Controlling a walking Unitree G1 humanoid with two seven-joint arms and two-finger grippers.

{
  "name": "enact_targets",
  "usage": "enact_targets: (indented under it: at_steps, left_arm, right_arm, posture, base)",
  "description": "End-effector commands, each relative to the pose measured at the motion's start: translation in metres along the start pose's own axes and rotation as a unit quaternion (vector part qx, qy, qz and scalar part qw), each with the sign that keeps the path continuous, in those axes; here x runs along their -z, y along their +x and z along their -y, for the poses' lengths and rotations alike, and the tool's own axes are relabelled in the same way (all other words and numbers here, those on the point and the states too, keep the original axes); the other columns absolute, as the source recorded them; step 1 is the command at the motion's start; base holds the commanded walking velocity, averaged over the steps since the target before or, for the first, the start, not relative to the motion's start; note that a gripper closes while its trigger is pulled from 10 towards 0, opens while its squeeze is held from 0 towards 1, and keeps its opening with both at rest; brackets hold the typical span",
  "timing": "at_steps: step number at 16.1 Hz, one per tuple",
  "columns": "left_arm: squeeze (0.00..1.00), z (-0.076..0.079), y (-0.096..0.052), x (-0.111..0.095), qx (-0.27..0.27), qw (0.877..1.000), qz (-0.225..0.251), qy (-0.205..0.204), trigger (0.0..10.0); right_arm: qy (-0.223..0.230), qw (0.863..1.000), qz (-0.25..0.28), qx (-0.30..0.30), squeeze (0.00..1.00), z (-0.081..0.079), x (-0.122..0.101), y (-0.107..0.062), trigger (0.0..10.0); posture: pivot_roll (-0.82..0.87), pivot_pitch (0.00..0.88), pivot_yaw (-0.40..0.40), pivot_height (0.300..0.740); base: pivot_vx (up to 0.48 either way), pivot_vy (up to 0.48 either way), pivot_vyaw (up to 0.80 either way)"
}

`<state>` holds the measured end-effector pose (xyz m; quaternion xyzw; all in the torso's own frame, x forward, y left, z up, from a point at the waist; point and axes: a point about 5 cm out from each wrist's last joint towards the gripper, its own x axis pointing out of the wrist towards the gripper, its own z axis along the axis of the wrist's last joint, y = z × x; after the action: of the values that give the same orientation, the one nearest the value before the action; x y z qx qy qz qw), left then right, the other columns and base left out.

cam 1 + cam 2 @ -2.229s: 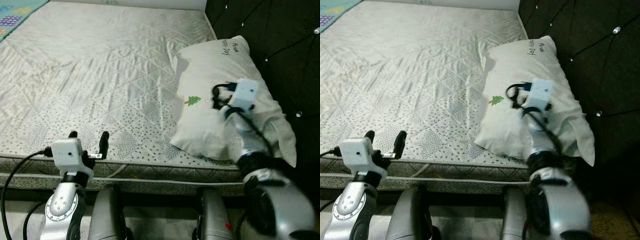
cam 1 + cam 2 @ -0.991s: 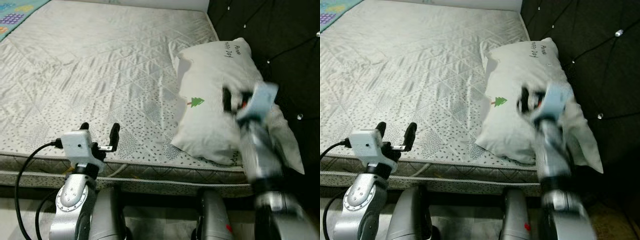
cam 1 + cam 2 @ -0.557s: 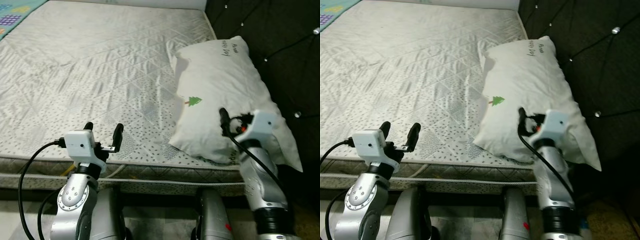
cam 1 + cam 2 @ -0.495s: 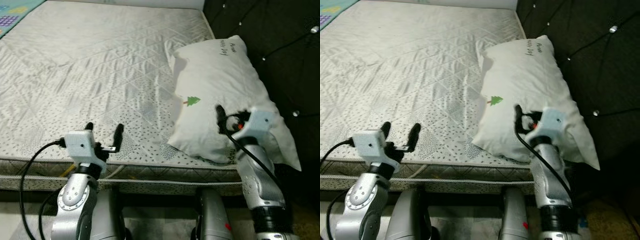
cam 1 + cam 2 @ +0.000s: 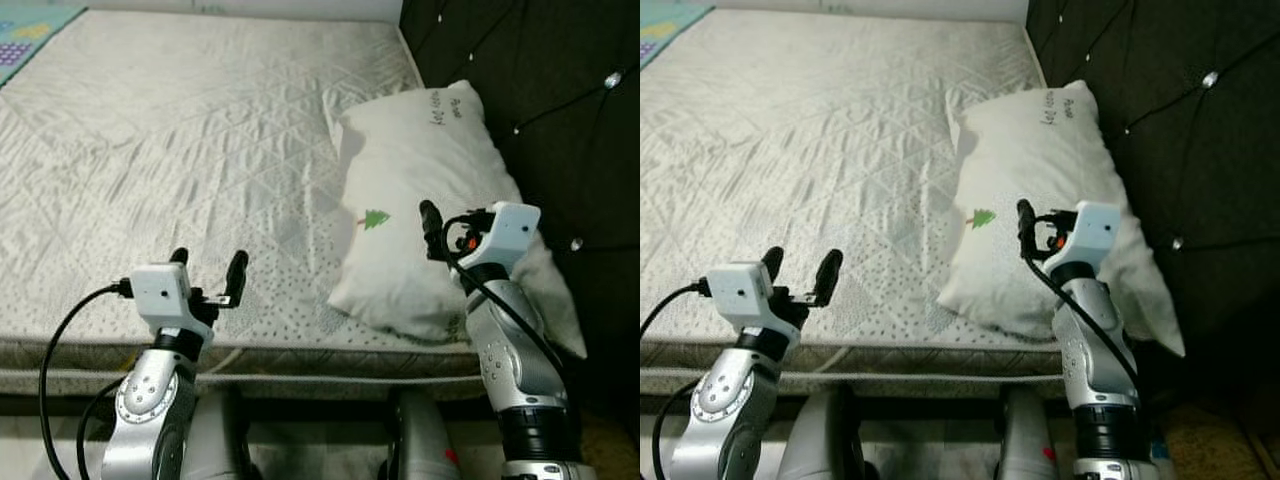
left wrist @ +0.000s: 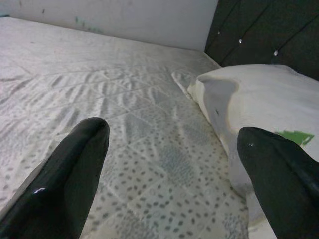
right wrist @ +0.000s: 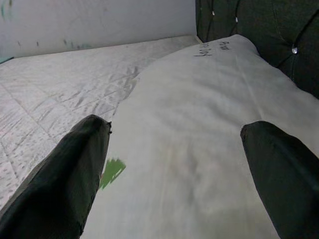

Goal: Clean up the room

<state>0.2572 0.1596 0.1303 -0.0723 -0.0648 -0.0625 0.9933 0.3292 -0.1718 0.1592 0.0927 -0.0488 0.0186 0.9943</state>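
A white pillow with a small green tree print and dark lettering lies on the right side of the grey quilted mattress, against the dark headboard. My right gripper hovers open just above the pillow's near half, and nothing is between its fingers. In the right wrist view the pillow spreads out beneath them. My left gripper stands open over the mattress's near edge, well left of the pillow, holding nothing. The left wrist view shows the mattress and the pillow's end.
A dark tufted headboard rises along the right side of the bed. A light wall runs behind the far edge. A colourful play mat shows at the far left corner. My own legs stand against the bed's front edge.
My right gripper has drawn back from the middle of the pillow to above its near half. The left gripper has risen a little. The camera has shifted slightly.
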Motion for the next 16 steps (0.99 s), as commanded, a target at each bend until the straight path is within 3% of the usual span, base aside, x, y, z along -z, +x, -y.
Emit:
enact_targets:
  at_steps: [1, 8, 12, 16]
  left_arm:
    - [0.00, -0.001, -0.001, 0.003, -0.003, 1.000, -0.009, -0.003, 10.0]
    - [0.00, -0.010, 0.001, 0.011, -0.042, 0.998, -0.034, -0.013, 10.0]
    - [0.00, -0.007, 0.002, 0.011, -0.027, 0.999, -0.033, -0.015, 10.0]
    - [0.00, -0.003, 0.007, 0.010, -0.020, 0.999, -0.030, -0.016, 10.0]
  right_arm:
    - [0.002, 1.000, 0.009, 0.006, 0.00, 0.000, -0.007, 0.000, 10.0]
    - [0.004, 1.000, 0.003, 0.023, 0.00, 0.003, -0.007, 0.001, 10.0]
    - [0.003, 0.999, -0.008, 0.035, 0.00, 0.007, -0.002, -0.004, 10.0]
    - [0.008, 0.998, -0.027, 0.050, 0.00, 0.007, 0.008, -0.006, 10.0]
  posture:
    - [-0.02, 0.093, -0.002, 0.639]
    - [-0.01, 0.098, -0.005, 0.692]
    - [-0.02, 0.101, -0.006, 0.737]
    - [-0.02, 0.106, -0.007, 0.740]
  base:
    - [0.000, 0.000, 0.00]
    - [0.000, 0.000, 0.00]
    - [0.000, 0.000, 0.00]
    - [0.000, 0.000, -0.10]
